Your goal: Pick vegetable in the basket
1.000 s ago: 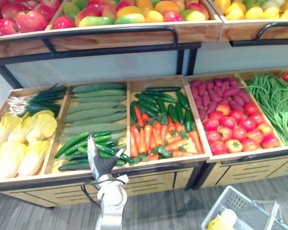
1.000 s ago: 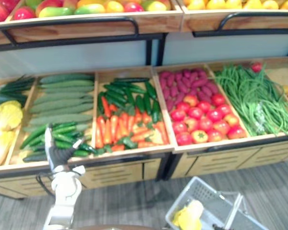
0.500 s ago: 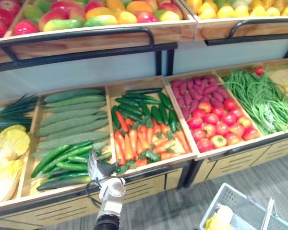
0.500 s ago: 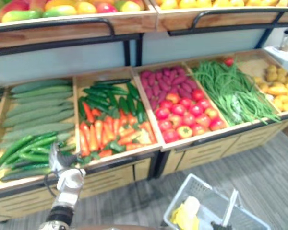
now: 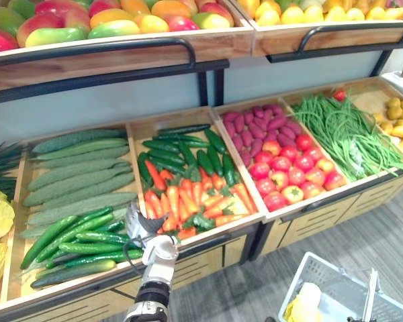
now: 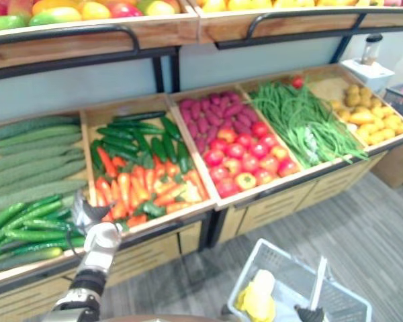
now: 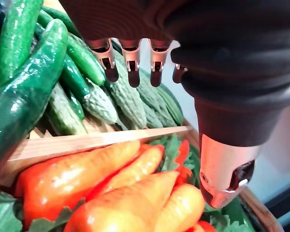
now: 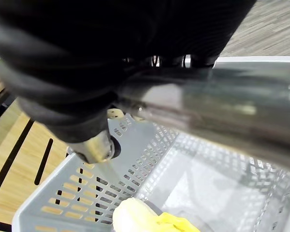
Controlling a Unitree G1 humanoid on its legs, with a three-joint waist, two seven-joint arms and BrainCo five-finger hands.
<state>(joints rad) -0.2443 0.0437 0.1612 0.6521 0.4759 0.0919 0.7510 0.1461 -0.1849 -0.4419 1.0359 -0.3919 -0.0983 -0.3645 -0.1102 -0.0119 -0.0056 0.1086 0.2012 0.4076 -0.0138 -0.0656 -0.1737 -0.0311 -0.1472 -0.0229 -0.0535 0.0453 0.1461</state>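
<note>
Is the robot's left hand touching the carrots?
Cannot tell. The left wrist view shows the left hand close over the carrots, holding nothing, but neither contact nor gap is plain.

text: none legible | labels — none | numbers, signs — none

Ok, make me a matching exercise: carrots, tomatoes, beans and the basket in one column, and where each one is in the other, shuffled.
Things:
1. carrots
2. tomatoes
3. beans
4. basket

Places:
A. below the bins, yellow item inside
B. next to the left hand
C. in front of the purple roots, same bin
D. in the bin between tomatoes and potatoes

Pairs: 1-B, 2-C, 3-D, 4-A.
</note>
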